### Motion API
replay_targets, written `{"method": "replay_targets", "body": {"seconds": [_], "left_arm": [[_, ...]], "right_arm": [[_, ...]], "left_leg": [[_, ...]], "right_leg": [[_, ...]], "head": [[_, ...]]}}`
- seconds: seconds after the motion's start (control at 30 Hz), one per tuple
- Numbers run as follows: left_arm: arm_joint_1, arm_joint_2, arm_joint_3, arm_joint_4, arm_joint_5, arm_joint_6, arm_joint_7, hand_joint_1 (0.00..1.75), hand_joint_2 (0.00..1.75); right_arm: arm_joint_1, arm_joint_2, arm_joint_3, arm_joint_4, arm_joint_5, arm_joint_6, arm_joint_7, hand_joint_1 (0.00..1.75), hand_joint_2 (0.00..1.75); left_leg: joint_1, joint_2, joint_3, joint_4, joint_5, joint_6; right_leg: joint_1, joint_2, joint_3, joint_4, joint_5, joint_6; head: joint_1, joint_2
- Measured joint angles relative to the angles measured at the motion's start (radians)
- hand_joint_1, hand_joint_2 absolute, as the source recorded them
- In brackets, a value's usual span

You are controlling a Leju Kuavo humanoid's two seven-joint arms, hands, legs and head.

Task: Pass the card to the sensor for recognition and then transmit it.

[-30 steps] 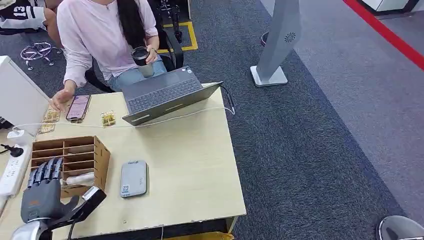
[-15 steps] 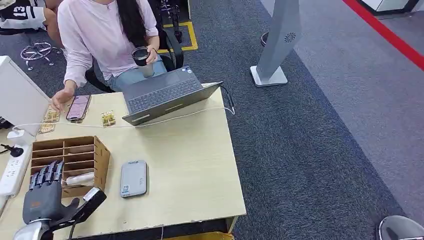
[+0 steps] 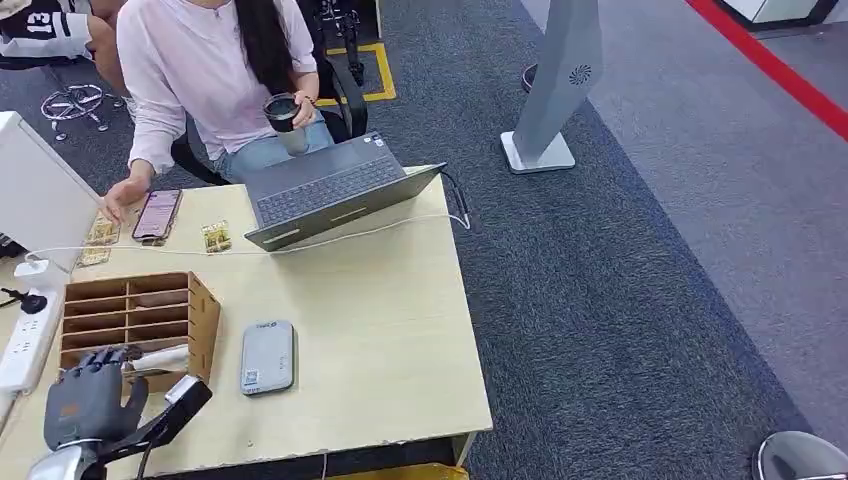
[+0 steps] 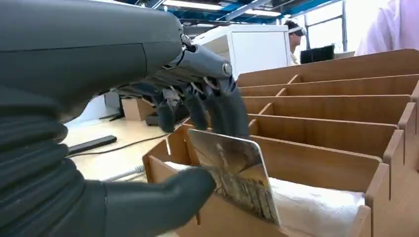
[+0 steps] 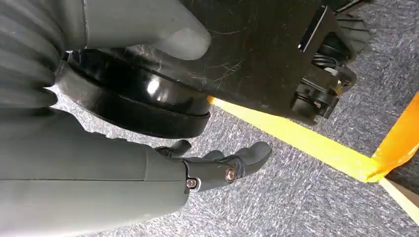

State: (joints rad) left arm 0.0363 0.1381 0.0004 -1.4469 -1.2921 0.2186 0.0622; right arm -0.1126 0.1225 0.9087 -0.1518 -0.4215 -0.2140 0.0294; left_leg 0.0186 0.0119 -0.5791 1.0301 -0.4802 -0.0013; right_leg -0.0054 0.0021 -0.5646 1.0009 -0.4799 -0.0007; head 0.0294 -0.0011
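Note:
A card with a printed, shiny face stands upright in the front slot of the wooden rack, over white padding. My left hand has its fingers curled over the card's top edge and its thumb against the card's face, pinching it. From the head view, the left hand sits at the near end of the rack. The grey card sensor lies flat on the table just right of the rack. My right hand hangs over the carpet, holding nothing, fingers apart.
A person sits at the table's far side with a cup, one hand by a phone. An open laptop and a white cable lie beyond the rack. A power strip lies left. A grey stand is on the carpet.
My left hand's fingers, stretched out over the rack before, have curled down and closed on the card in the front slot. The hand has dropped slightly toward me.

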Motion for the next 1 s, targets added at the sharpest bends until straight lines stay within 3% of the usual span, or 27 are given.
{"method": "replay_targets", "body": {"seconds": [0.53, 0.87, 1.0], "left_arm": [[0.002, 0.0, 0.0, 0.0, 0.021, 0.006, -0.015, 1.75, 1.75], [0.001, -0.001, -0.001, -0.015, 0.034, 0.039, -0.069, 1.75, 1.75], [-0.015, 0.01, -0.027, -0.056, 0.071, 0.014, -0.095, 1.75, 1.75]], "right_arm": [[0.0, 0.002, 0.005, 0.0, -0.005, -0.002, -0.003, 0.0, 1.75], [0.0, 0.003, 0.006, 0.0, -0.018, -0.002, -0.007, 0.0, 1.75], [0.001, 0.003, 0.006, 0.0, -0.032, -0.002, -0.014, 0.0, 1.75]], "left_leg": [[0.0, 0.0, 0.0, 0.0, 0.0, 0.0], [0.0, 0.0, 0.0, 0.0, 0.0, 0.0], [0.0, 0.0, 0.0, 0.0, 0.0, 0.0]], "right_leg": [[0.0, 0.0, 0.0, 0.0, 0.0, 0.0], [0.0, 0.0, 0.0, 0.0, 0.0, 0.0], [0.0, 0.0, 0.0, 0.0, 0.0, 0.0]], "head": [[0.0, 0.0], [0.0, 0.0], [0.0, 0.0]]}}
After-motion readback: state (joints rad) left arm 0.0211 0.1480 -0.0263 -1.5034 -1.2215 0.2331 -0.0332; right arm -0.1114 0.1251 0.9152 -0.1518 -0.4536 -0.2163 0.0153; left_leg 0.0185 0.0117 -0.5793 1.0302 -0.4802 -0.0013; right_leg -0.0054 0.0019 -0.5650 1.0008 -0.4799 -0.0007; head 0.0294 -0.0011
